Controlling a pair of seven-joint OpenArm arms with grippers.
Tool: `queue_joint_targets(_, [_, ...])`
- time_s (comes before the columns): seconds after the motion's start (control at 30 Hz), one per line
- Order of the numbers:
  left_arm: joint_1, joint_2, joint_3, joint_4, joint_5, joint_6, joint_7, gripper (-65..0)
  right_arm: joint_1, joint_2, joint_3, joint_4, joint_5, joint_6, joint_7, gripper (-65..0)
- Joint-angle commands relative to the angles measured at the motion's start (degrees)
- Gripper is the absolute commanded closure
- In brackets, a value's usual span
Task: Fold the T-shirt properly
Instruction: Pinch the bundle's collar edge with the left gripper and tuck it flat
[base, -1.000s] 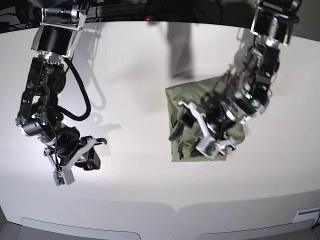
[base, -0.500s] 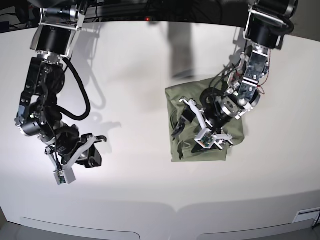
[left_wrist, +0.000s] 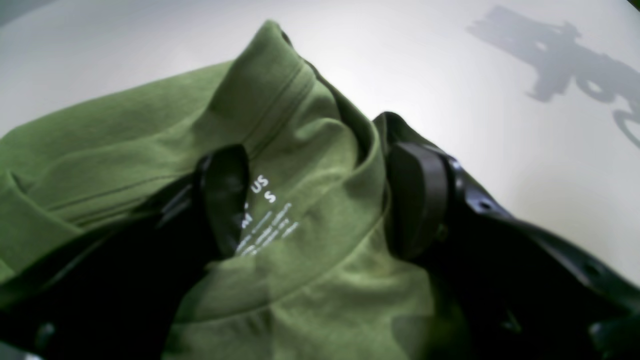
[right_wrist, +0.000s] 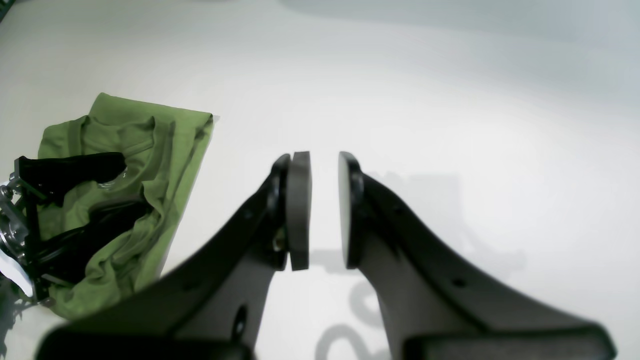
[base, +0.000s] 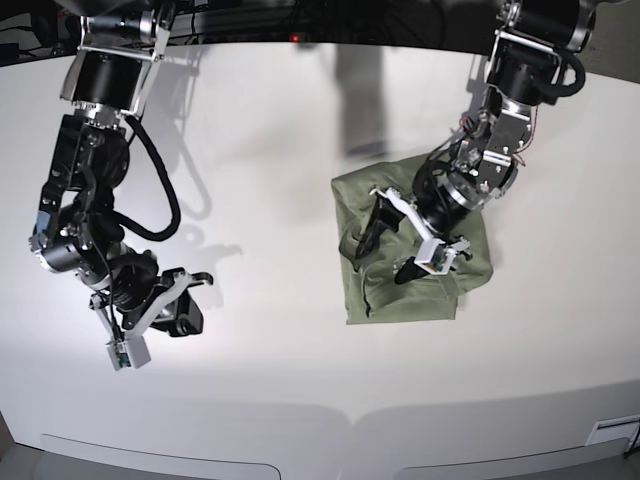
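The olive-green T-shirt (base: 350, 197) lies folded into a rough rectangle at the right of the white table (base: 280, 130). My left gripper (base: 383, 262) is down on the shirt with its jaws wide apart. In the left wrist view the gripper (left_wrist: 320, 200) straddles a raised bunch of the T-shirt (left_wrist: 300, 115) at the neck, and the white printed label (left_wrist: 265, 210) shows between the fingers. My right gripper (base: 195, 300) hovers over bare table at the left, far from the shirt. Its pads (right_wrist: 298, 210) stand a narrow gap apart and hold nothing. The shirt also shows in the right wrist view (right_wrist: 155, 145).
The table's curved front edge (base: 350, 415) runs along the bottom of the base view. The arms cast shadows on the table top (left_wrist: 565, 60). Nothing else lies on the table.
My left gripper has moved from the shirt's front edge back toward its middle, jaws still apart. The shirt's front edge has shifted slightly. The right arm has barely moved.
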Motion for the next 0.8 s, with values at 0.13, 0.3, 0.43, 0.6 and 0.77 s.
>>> queue_joint_targets(0.13, [-0.6,-0.5,-0.1,3.3,0.9,1.0,-1.2,-42.5,1.3,0.4,0.2,1.1,0.7,0.4,1.5,-9.6])
queue_joint_targets(0.3, [-0.6,-0.5,-0.1,8.7,0.9,1.0,-0.9,-42.5,1.3,0.4,0.2,1.1,0.7,0.4,1.5,-9.6])
queue_joint_targets(0.43, [-1.2,-0.5,-0.1,12.5,0.8,1.0,1.3,-42.5,1.3,0.4,0.2,1.1,0.7,0.4,1.5,-9.6])
queue_joint_targets(0.6, [-4.2,-0.5,-0.1,12.8,0.7,1.0,6.9,-42.5,1.3,0.4,0.2,1.1,0.7,0.4,1.0,-9.6])
queue_joint_targets(0.77, [-5.2,0.8,-0.1,9.2,0.7,1.0,8.5,-42.5,1.3,0.3,0.2,1.1,0.7,0.3,1.0,-9.6])
